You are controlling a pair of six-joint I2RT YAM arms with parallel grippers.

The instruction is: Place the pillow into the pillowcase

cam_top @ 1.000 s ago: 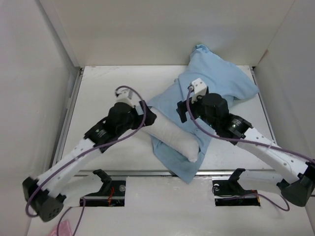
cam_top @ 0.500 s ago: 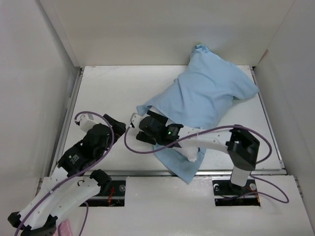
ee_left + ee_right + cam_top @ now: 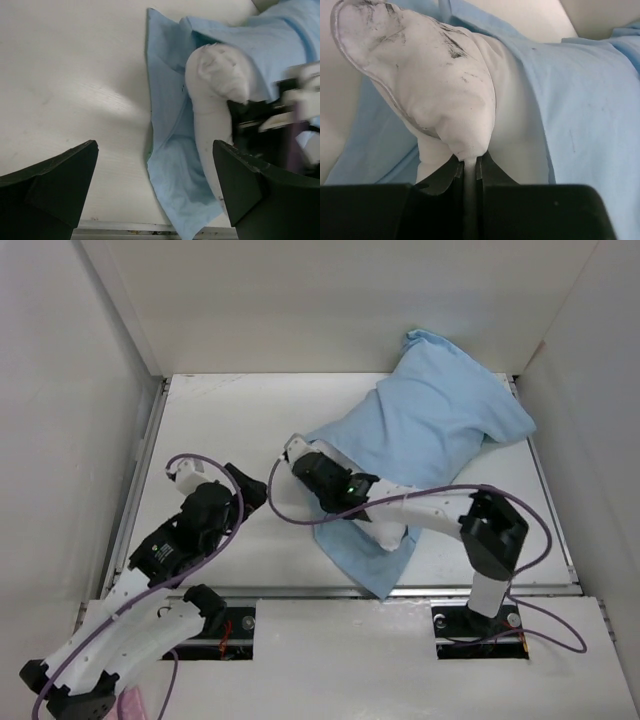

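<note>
The light blue pillowcase (image 3: 440,430) lies crumpled across the right half of the table, with a flap reaching the near edge. The white pillow (image 3: 388,533) lies on that flap, partly hidden under my right arm and covered by blue cloth at its far right. My right gripper (image 3: 318,480) is shut on a pinch of the pillow (image 3: 435,85) near its bare end, with white fabric squeezed between the jaws (image 3: 469,162). My left gripper (image 3: 248,485) hangs open to the left of the pillowcase edge (image 3: 172,170), touching nothing. The pillow's rounded end (image 3: 212,95) shows past it.
White walls close in the table (image 3: 230,420) on the left, back and right. A metal strip (image 3: 300,592) runs along the near edge. Purple cables loop off both wrists, and the right arm's elbow (image 3: 490,530) stands over the near right.
The left arm pulled back toward the near left and stayed open. The right arm swung over to the pillow's left end, shut on it and drew it far-right. The pillowcase shifted slightly right.
</note>
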